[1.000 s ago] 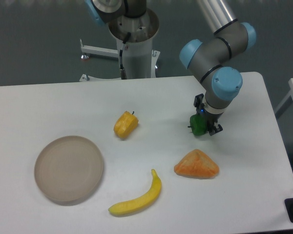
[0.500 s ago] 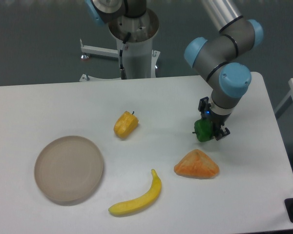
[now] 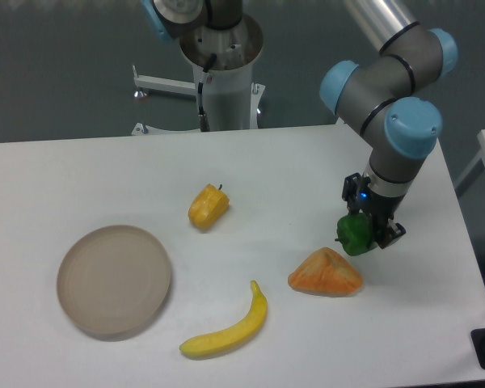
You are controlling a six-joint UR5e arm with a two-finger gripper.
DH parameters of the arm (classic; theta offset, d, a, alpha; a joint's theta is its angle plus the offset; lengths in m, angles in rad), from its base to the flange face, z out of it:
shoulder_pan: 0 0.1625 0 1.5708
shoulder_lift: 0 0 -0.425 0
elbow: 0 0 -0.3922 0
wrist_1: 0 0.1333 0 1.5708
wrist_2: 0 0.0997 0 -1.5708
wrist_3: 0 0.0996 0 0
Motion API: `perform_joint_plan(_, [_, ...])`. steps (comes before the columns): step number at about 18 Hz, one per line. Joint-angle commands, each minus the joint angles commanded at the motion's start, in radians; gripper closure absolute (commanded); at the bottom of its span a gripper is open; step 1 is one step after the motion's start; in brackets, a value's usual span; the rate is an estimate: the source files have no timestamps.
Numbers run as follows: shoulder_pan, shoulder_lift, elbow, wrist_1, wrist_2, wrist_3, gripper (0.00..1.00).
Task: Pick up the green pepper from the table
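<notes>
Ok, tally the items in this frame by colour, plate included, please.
Green: 1, the green pepper, held in the gripper
Yellow: 2, yellow pepper and banana
Orange: 1, wedge-shaped piece
Beige: 1, plate
Total: 5

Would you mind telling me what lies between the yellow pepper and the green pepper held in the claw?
Nothing: in the fixed camera view, only bare table stretches between the yellow pepper and the green pepper in the claw.

Round beige plate [image 3: 114,280], yellow pepper [image 3: 208,207], banana [image 3: 229,328], orange wedge [image 3: 325,273]
</notes>
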Motion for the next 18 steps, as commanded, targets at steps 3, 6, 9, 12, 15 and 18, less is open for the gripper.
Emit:
perform_joint_plan(3, [-0.003,-0.008,0.012,0.002,-0.002,-0.011,0.43])
perform_joint_plan(6, [-0.005,-0.011,0.019,0.003,-0.002,-0.022,0.43])
perform_joint_plan(9, [-0.011,-0.017,0.023,0.003,-0.002,-0.037,0.43])
perform_joint_plan(12, [-0.012,-0.018,0.028,0.003,-0.003,-0.043,0.43])
perform_joint_plan(15, [-0.012,-0.018,0.028,0.003,-0.003,-0.055,0.43])
perform_joint_plan(18, [-0.014,-0.018,0.028,0.005,-0.002,-0.057,0.43])
